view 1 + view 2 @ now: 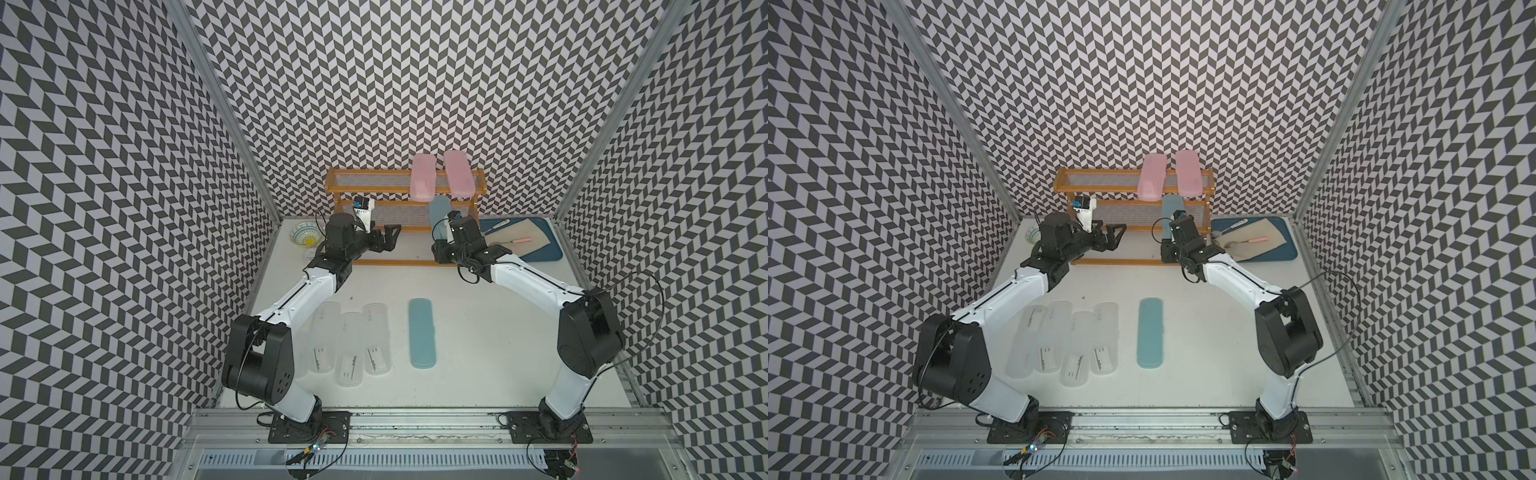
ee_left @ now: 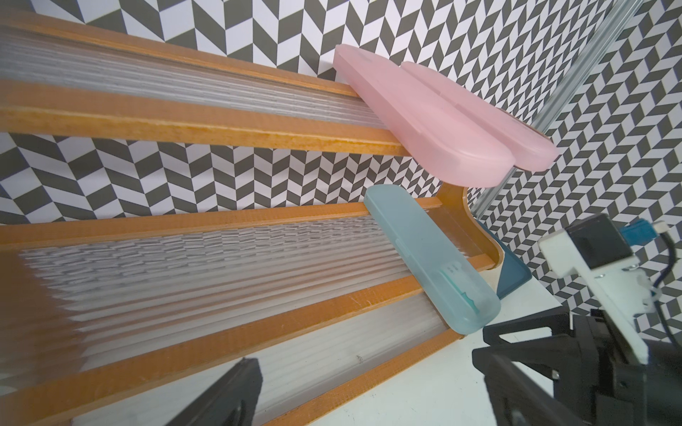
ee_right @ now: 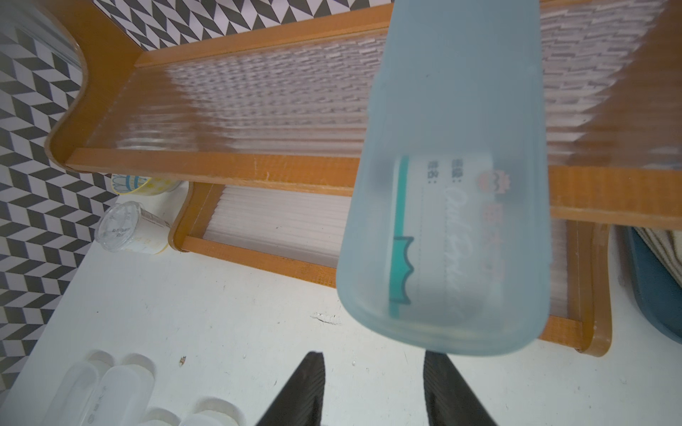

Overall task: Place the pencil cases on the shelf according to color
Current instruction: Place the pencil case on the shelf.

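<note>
Right wrist view: teal case (image 3: 454, 147) on middle tier of shelf (image 3: 258, 166).
Right jaws half open at its end, not around it; left jaws released.

The white bench (image 1: 478, 353) holds a wooden shelf (image 1: 365, 172) at the back, by the wall. Two pink cases (image 1: 423, 178) lie side by side on the shelf's top step and stick out past its front. A blue case (image 1: 438, 209) lies across the middle step, and its end hangs over the front too. Near the front of the bench, four clear cases (image 1: 351, 349) lie in a row, with a second blue case (image 1: 422, 334) near them. A little bowl (image 1: 306, 237) and a tipped-over cup (image 3: 129, 230) sit by the shelf's left end. A blue tray (image 1: 544, 254) sits by its right end.
</note>
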